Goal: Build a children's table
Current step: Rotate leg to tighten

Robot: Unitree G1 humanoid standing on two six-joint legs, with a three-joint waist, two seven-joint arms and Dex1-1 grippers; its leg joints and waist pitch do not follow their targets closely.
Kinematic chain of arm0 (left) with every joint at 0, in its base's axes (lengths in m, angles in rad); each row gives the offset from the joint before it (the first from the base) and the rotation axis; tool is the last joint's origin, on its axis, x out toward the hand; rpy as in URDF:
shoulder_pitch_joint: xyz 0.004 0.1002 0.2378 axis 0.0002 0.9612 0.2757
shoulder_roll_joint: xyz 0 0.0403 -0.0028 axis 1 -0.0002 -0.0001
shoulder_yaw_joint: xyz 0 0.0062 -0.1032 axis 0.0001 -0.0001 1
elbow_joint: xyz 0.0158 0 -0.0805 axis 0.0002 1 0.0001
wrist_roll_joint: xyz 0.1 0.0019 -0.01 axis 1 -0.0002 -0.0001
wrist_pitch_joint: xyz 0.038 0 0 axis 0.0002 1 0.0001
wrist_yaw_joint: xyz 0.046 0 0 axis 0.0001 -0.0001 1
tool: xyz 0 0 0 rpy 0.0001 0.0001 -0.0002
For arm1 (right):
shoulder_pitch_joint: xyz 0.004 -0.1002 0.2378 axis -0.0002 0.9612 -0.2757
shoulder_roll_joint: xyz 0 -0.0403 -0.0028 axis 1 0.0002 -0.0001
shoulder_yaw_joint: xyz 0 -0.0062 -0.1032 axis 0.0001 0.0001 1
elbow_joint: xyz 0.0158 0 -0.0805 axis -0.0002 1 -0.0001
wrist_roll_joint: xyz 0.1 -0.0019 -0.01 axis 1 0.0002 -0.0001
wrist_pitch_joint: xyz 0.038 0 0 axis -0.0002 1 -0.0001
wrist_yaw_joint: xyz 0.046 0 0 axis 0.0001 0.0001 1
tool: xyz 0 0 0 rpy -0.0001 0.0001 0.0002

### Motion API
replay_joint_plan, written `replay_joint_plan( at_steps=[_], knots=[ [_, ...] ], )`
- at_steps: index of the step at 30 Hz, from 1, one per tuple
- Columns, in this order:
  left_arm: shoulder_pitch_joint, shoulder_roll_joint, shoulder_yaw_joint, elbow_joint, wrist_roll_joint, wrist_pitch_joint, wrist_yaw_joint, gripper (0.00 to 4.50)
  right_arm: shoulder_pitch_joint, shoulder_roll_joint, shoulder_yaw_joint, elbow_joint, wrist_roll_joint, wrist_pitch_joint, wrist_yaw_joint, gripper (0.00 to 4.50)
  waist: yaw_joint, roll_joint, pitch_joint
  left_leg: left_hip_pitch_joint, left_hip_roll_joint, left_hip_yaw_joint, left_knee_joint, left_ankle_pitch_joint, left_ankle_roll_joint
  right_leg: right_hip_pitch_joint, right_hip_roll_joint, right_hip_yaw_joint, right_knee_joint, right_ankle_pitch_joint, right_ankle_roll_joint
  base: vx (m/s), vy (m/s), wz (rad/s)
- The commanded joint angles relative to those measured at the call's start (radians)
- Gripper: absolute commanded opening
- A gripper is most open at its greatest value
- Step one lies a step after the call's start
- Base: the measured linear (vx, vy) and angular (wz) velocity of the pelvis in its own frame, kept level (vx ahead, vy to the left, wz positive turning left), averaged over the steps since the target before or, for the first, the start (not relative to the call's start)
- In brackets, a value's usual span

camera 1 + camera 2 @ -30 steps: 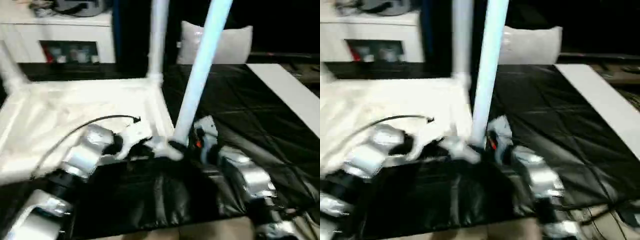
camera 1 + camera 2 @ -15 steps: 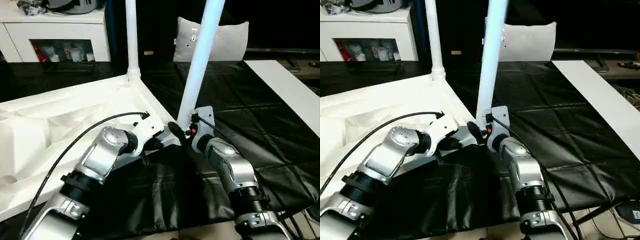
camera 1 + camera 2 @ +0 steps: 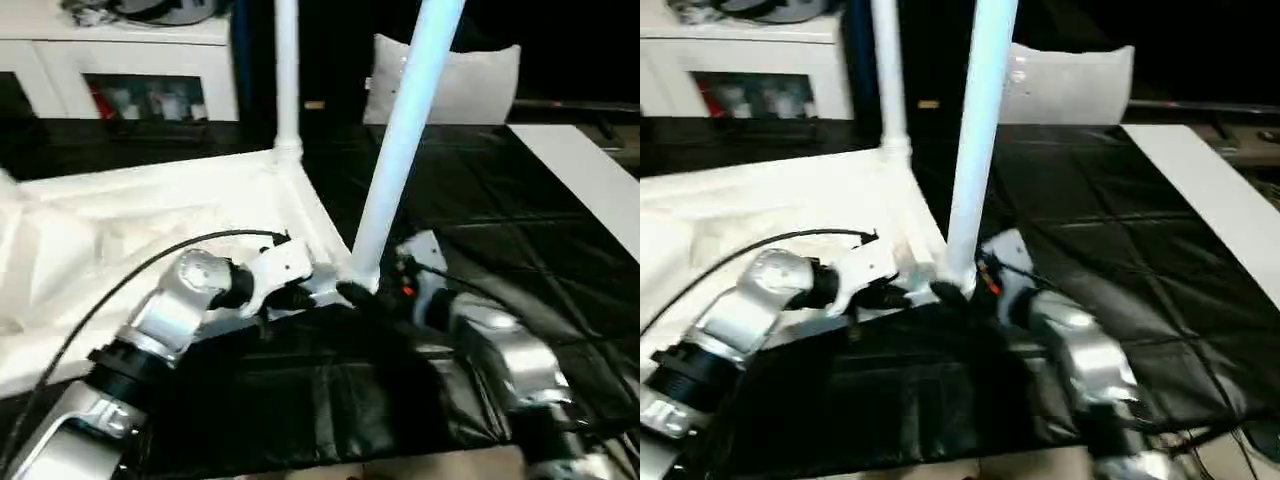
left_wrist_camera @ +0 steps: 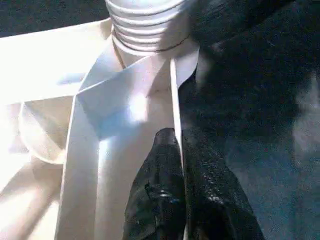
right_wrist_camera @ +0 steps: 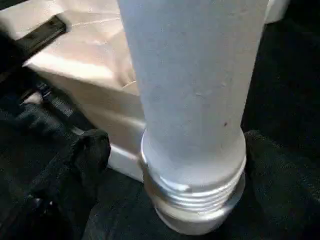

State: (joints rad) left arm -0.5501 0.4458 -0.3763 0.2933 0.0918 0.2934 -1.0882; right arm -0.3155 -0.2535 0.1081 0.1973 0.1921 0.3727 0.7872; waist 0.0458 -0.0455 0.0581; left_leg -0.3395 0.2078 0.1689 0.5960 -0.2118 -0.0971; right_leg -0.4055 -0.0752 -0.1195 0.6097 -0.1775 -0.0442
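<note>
The white table top (image 3: 130, 235) lies upside down on the black cloth, ribs up. One white leg (image 3: 287, 80) stands upright in its far corner socket. A second leg (image 3: 400, 150) rises tilted from the near right corner, its threaded end (image 5: 192, 200) bare just above the corner. My right gripper (image 5: 192, 145) is open around this leg's base, with one black finger (image 5: 90, 150) on each side. My left gripper (image 4: 176, 137) is shut on the top's thin rim wall (image 4: 174, 90) just beside that corner, and in the left eye view it sits at the corner (image 3: 318, 293).
A white-grey cushion (image 3: 470, 85) leans at the back. A flat white board (image 3: 585, 175) lies along the right side of the black cloth (image 3: 520, 240). A white cabinet (image 3: 130, 70) stands at the far left. A black cable (image 3: 120, 285) loops over my left forearm.
The head camera has shifted and tilted, so the whole picture moved. The table top has turned, and its far leg has shifted relative to both grippers and the near leg.
</note>
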Motion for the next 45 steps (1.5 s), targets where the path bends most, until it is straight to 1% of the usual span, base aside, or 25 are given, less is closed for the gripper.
replay_joint_plan(
  at_steps=[1, 3, 5, 6, 7, 9, 13, 16, 17, 18, 19, 21, 23, 25, 27, 30, 32, 34, 36, 37, 38, 39, 43, 44, 45],
  knots=[
    [-0.024, 0.01, -0.04, 0.003, -0.011, -0.087, -0.071, 0.0, 0.007, -0.042, 0.013, -0.03, 0.017, -0.032, 0.094, 4.47, 0.003, 0.013, -0.063, -0.006, 0.025, -0.003, -0.067, -0.131, 0.055, 0.064, -0.072, 0.07, -0.085, -0.278, -0.127, 0.0, 0.0, 0.0],
    [-0.029, 0.022, -0.05, 0.016, -0.018, -0.123, -0.117, 0.0, 0.003, -0.088, 0.019, -0.022, 0.017, -0.066, 0.155, 4.47, 0.006, 0.011, -0.063, -0.006, 0.026, -0.003, -0.067, -0.131, 0.056, 0.063, -0.071, 0.069, -0.084, -0.27, -0.132, 0.0, 0.0, 0.0],
    [-0.035, 0.03, -0.053, 0.026, -0.028, -0.143, -0.152, 0.0, -0.005, -0.118, 0.024, -0.017, 0.019, -0.083, 0.201, 4.47, 0.013, 0.011, -0.062, -0.003, 0.025, -0.002, -0.067, -0.139, 0.054, 0.062, -0.072, 0.069, -0.086, -0.291, -0.132, 0.0, 0.0, 0.0],
    [-0.041, 0.037, -0.059, 0.034, -0.032, -0.158, -0.178, 0.0, -0.014, -0.137, 0.029, -0.007, 0.015, -0.106, 0.23, 4.47, 0.015, 0.007, -0.064, -0.003, 0.027, -0.002, -0.066, -0.139, 0.055, 0.063, -0.074, 0.07, -0.086, -0.293, -0.131, 0.0, 0.0, 0.0],
    [-0.047, 0.042, -0.063, 0.043, -0.035, -0.177, -0.201, 0.0, -0.022, -0.153, 0.034, 0.001, 0.012, -0.124, 0.251, 4.47, 0.016, 0.009, -0.063, -0.004, 0.028, -0.002, -0.067, -0.133, 0.052, 0.062, -0.073, 0.071, -0.083, -0.286, -0.134, 0.0, 0.0, 0.0],
    [-0.057, 0.06, -0.077, 0.055, -0.037, -0.214, -0.257, 0.0, -0.043, -0.186, 0.065, 0.023, -0.005, -0.166, 0.311, 4.47, 0.017, 0.007, -0.064, -0.006, 0.026, -0.003, -0.067, -0.128, 0.056, 0.064, -0.073, 0.069, -0.082, -0.284, -0.136, 0.0, 0.0, 0.0],
    [-0.067, 0.07, -0.088, 0.065, -0.043, -0.25, -0.297, 0.0, -0.059, -0.213, 0.109, 0.039, -0.006, -0.195, 0.41, 4.47, 0.022, 0.003, -0.067, -0.005, 0.029, -0.003, -0.065, -0.112, 0.061, 0.065, -0.075, 0.069, -0.075, -0.256, -0.148, 0.0, 0.0, 0.0],
    [-0.07, 0.071, -0.089, 0.069, -0.044, -0.265, -0.316, 0.0, -0.065, -0.222, 0.134, 0.048, -0.01, -0.216, 0.463, 4.47, 0.024, 0.004, -0.068, -0.006, 0.031, -0.002, -0.064, -0.098, 0.07, 0.066, -0.075, 0.07, -0.072, -0.22, -0.165, 0.0, 0.0, 0.0],
    [-0.071, 0.07, -0.088, 0.071, -0.045, -0.27, -0.32, 0.0, -0.066, -0.224, 0.143, 0.05, -0.011, -0.218, 0.481, 4.47, 0.026, 0.001, -0.069, -0.007, 0.03, -0.001, -0.063, -0.093, 0.07, 0.067, -0.075, 0.07, -0.07, -0.217, -0.165, 0.0, 0.0, 0.0],
    [-0.071, 0.069, -0.087, 0.071, -0.046, -0.272, -0.322, 0.0, -0.066, -0.225, 0.147, 0.051, -0.011, -0.219, 0.487, 4.47, 0.027, 0.002, -0.069, -0.007, 0.031, -0.002, -0.063, -0.093, 0.071, 0.067, -0.075, 0.07, -0.07, -0.22, -0.164, 0.0, 0.0, 0.0],
    [-0.072, 0.069, -0.087, 0.074, -0.047, -0.275, -0.327, 0.0, -0.069, -0.227, 0.153, 0.056, -0.011, -0.226, 0.493, 4.47, 0.028, -0.002, -0.068, -0.007, 0.031, -0.001, -0.064, -0.094, 0.07, 0.066, -0.075, 0.07, -0.073, -0.231, -0.158, 0.0, 0.0, 0.0],
    [-0.075, 0.069, -0.089, 0.08, -0.048, -0.286, -0.336, 0.0, -0.078, -0.222, 0.163, 0.08, -0.018, -0.248, 0.494, 4.47, 0.032, 0.0, -0.068, -0.006, 0.03, -0.001, -0.064, -0.1, 0.064, 0.065, -0.076, 0.069, -0.075, -0.263, -0.147, 0.0, 0.0, 0.0],
    [-0.076, 0.071, -0.091, 0.078, -0.05, -0.289, -0.34, 0.0, -0.088, -0.21, 0.159, 0.101, -0.022, -0.257, 0.491, 4.47, 0.033, 0.0, -0.068, -0.005, 0.028, 0.0, -0.063, -0.101, 0.059, 0.064, -0.075, 0.069, -0.076, -0.275, -0.143, 0.0, 0.0, 0.0],
    [-0.075, 0.072, -0.091, 0.077, -0.05, -0.289, -0.341, 0.0, -0.089, -0.209, 0.159, 0.101, -0.02, -0.256, 0.491, 4.2, 0.035, 0.0, -0.069, -0.005, 0.03, -0.001, -0.063, -0.095, 0.057, 0.065, -0.075, 0.07, -0.073, -0.262, -0.142, 0.0, 0.0, 0.0],
    [-0.076, 0.071, -0.089, 0.082, -0.049, -0.295, -0.344, 0.0, -0.094, -0.207, 0.159, 0.108, -0.014, -0.26, 0.5, 4.12, 0.036, -0.001, -0.071, -0.006, 0.03, -0.001, -0.063, -0.084, 0.059, 0.066, -0.074, 0.07, -0.069, -0.233, -0.149, 0.0, 0.0, 0.0],
    [-0.076, 0.07, -0.087, 0.087, -0.047, -0.301, -0.349, 0.0, -0.094, -0.21, 0.164, 0.111, -0.008, -0.256, 0.514, 3.79, 0.036, 0.0, -0.072, -0.007, 0.03, -0.001, -0.062, -0.073, 0.063, 0.067, -0.073, 0.07, -0.065, -0.207, -0.157, 0.0, 0.0, 0.0],
    [-0.078, 0.07, -0.087, 0.092, -0.046, -0.305, -0.35, 0.0, -0.096, -0.212, 0.166, 0.117, -0.006, -0.257, 0.518, 3.73, 0.036, 0.0, -0.07, -0.008, 0.03, -0.001, -0.063, -0.079, 0.064, 0.067, -0.074, 0.069, -0.068, -0.216, -0.156, 0.0, 0.0, 0.0],
    [-0.08, 0.07, -0.089, 0.099, -0.045, -0.309, -0.349, 0.0, -0.096, -0.215, 0.169, 0.125, -0.007, -0.257, 0.52, 3.45, 0.037, 0.0, -0.07, -0.007, 0.028, 0.0, -0.062, -0.086, 0.062, 0.067, -0.074, 0.069, -0.07, -0.235, -0.151, 0.0, 0.0, 0.0],
    [-0.081, 0.07, -0.089, 0.1, -0.045, -0.31, -0.349, 0.0, -0.096, -0.215, 0.168, 0.128, -0.009, -0.258, 0.52, 3.32, 0.038, 0.0, -0.069, -0.007, 0.028, 0.0, -0.063, -0.094, 0.058, 0.067, -0.074, 0.068, -0.074, -0.261, -0.142, 0.0, 0.0, 0.0],
    [-0.081, 0.07, -0.089, 0.1, -0.045, -0.31, -0.349, 0.0, -0.095, -0.215, 0.168, 0.128, -0.009, -0.258, 0.519, 3.25, 0.038, 0.0, -0.069, -0.007, 0.028, 0.0, -0.063, -0.094, 0.058, 0.067, -0.074, 0.068, -0.074, -0.261, -0.142, 0.0, 0.0, 0.0],
    [-0.08, 0.072, -0.089, 0.099, -0.046, -0.311, -0.349, 0.0, -0.093, -0.213, 0.166, 0.129, -0.009, -0.251, 0.517, 3.25, 0.038, 0.003, -0.068, -0.007, 0.029, -0.001, -0.063, -0.096, 0.056, 0.066, -0.074, 0.068, -0.074, -0.26, -0.14, 0.0, 0.0, 0.0],
    [-0.08, 0.072, -0.088, 0.099, -0.047, -0.31, -0.35, 0.0, -0.092, -0.212, 0.165, 0.128, -0.006, -0.246, 0.516, 3.01, 0.038, 0.003, -0.069, -0.007, 0.029, -0.001, -0.063, -0.097, 0.055, 0.066, -0.073, 0.068, -0.073, -0.255, -0.14, 0.0, 0.0, 0.0],
    [-0.077, 0.073, -0.085, 0.097, -0.051, -0.306, -0.354, 0.0, -0.083, -0.205, 0.163, 0.123, 0.003, -0.228, 0.517, 2.87, 0.038, 0.003, -0.068, -0.007, 0.029, -0.001, -0.064, -0.092, 0.058, 0.066, -0.073, 0.069, -0.071, -0.239, -0.148, 0.0, 0.0, 0.0],
    [-0.077, 0.072, -0.084, 0.097, -0.052, -0.304, -0.355, 0.0, -0.081, -0.202, 0.161, 0.122, 0.008, -0.222, 0.517, 2.8, 0.037, -0.001, -0.068, -0.008, 0.029, -0.001, -0.063, -0.091, 0.059, 0.066, -0.072, 0.068, -0.071, -0.237, -0.147, 0.0, 0.0, 0.0],
    [-0.077, 0.072, -0.084, 0.097, -0.052, -0.304, -0.355, 0.0, -0.081, -0.202, 0.161, 0.122, 0.008, -0.222, 0.517, 2.8, 0.038, 0.0, -0.068, -0.007, 0.029, -0.001, -0.063, -0.092, 0.06, 0.066, -0.073, 0.068, -0.071, -0.241, -0.147, 0.0, 0.0, 0.0]
  ],
)
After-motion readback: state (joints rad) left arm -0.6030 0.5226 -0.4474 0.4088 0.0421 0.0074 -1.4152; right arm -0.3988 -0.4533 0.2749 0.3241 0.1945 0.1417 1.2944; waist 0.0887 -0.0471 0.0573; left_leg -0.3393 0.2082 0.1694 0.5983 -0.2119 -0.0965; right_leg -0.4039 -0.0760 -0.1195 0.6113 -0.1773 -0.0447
